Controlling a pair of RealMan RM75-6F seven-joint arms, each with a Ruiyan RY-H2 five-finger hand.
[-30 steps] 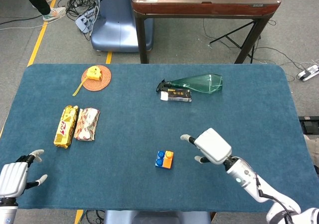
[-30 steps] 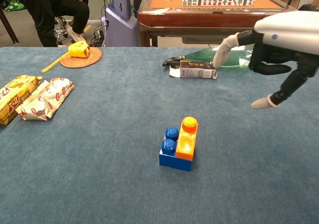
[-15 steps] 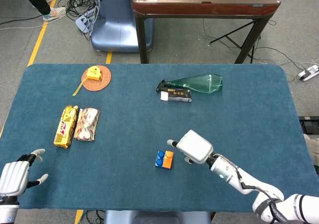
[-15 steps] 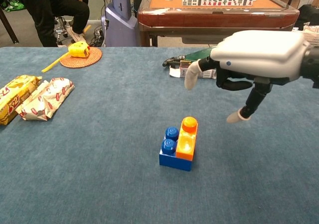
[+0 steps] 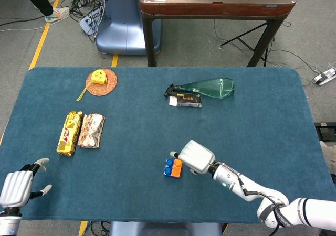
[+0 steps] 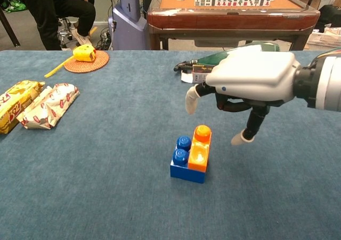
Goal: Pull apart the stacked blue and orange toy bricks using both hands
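Observation:
The stacked bricks (image 5: 173, 168) lie near the table's front centre: an orange brick (image 6: 199, 149) sits on the right half of a blue brick (image 6: 181, 160) with its studs up. My right hand (image 6: 250, 82) hovers just above and to the right of the stack, fingers spread and pointing down, holding nothing; the same hand (image 5: 195, 156) shows beside the bricks in the head view. My left hand (image 5: 16, 187) is at the table's front left corner, fingers apart and empty, far from the bricks.
Two snack packets (image 5: 80, 132) lie at the left. A yellow tape measure (image 5: 98, 77) rests on a round woven coaster (image 5: 107, 86) at the back left. A green glass bottle (image 5: 210, 87) and a small dark box (image 5: 188, 100) lie at the back centre.
My right hand has travelled left toward the bricks and now hovers right over them. The left hand has barely moved. The bricks have not moved.

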